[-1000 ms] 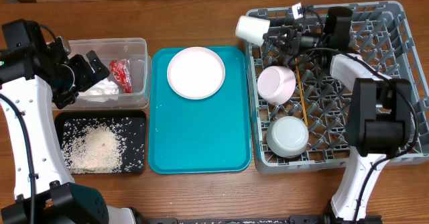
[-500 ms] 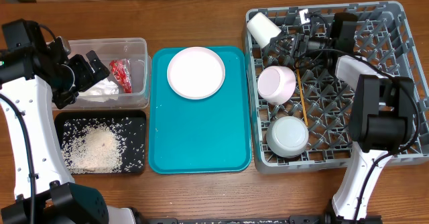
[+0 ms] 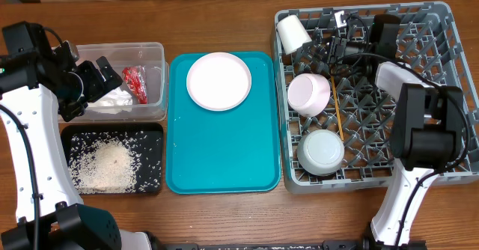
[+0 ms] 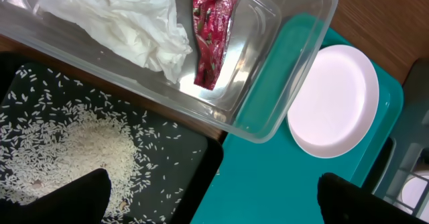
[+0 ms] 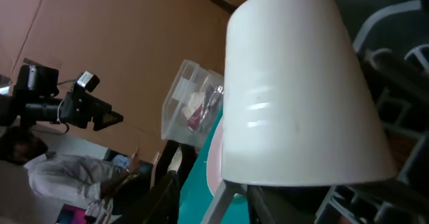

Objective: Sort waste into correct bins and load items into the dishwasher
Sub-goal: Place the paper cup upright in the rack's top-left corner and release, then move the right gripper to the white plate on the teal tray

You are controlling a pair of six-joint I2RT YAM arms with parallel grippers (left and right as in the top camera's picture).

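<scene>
I cannot tell if my right gripper [image 3: 308, 45] holds the tilted cream cup [image 3: 292, 33]; released, it could topple.

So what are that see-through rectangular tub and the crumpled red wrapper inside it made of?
The clear rectangular tub looks like glossy plastic: transparent walls with highlights. The crumpled red wrapper seems shiny foil or film, judging by its glinting creases.
</scene>
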